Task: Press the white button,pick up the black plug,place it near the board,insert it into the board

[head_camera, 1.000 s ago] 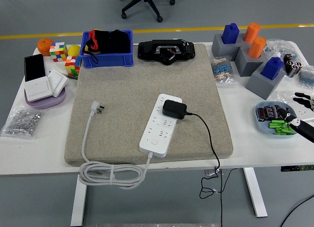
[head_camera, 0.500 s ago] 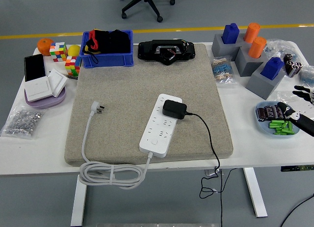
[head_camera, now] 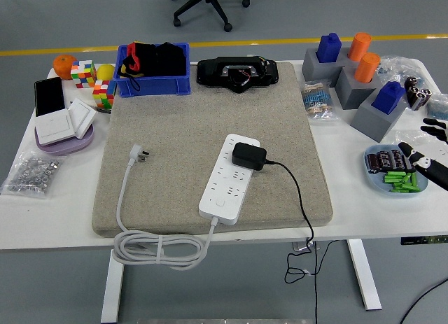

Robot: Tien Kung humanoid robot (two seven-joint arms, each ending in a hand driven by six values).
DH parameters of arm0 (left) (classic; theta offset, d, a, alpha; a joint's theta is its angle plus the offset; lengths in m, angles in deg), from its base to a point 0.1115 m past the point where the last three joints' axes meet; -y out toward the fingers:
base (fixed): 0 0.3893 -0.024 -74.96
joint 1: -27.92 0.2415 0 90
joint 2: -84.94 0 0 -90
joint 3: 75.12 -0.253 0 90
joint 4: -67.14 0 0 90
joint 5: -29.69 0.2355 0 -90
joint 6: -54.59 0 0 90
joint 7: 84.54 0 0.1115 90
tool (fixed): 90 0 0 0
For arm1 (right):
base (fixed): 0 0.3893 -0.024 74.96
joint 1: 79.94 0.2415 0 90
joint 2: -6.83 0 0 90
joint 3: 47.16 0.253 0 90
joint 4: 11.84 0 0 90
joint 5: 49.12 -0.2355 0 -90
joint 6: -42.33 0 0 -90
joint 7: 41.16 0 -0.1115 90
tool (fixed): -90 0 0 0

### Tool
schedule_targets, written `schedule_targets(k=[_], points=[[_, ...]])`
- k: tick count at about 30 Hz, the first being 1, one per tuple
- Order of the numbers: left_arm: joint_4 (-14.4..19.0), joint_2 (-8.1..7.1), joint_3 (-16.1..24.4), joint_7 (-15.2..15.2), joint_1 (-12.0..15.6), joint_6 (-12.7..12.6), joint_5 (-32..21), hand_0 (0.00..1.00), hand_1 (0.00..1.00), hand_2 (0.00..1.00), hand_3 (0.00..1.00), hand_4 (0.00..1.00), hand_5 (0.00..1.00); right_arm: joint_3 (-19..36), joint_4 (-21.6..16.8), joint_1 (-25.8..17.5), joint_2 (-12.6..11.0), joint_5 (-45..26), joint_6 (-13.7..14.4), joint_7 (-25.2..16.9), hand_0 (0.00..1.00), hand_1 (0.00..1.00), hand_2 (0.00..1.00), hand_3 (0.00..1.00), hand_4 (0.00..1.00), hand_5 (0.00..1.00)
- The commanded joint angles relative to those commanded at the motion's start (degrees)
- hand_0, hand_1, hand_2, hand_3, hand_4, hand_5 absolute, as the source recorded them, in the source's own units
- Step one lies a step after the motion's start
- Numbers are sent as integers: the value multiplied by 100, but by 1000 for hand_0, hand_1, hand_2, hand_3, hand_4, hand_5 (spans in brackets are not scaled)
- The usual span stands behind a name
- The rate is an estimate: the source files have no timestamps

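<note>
— What lies at the centre of the white table?

— A beige felt mat carries a long white power strip set at a slant, its white round button at the near end. A black boxy plug adapter sits on the strip's far half, seemingly seated in it, and its black cable runs right and drops over the table's near edge.

— And the strip's own lead?

— The white cord coils at the near edge, then runs up the mat's left side to a white three-pin plug lying loose.

— Where is the robot?

— Only the black right hand shows, at the right edge over a blue plate of green and dark small parts. Its fingers are extended and slightly apart, holding nothing, well apart from the strip.

— Anything else?

— A blue bin of black items and a black device stand at the mat's far edge.
</note>
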State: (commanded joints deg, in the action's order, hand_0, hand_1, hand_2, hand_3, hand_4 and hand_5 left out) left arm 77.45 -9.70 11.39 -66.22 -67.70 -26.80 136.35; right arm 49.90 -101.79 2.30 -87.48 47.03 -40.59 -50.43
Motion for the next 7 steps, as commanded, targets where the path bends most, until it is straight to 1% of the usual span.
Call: schedule_targets(k=[7], points=[[0,-28,66,10,-13,0,96,692,637,614,639,565,199,0,9,6,-20,1,-4,4,846,752,674,718,998,419]])
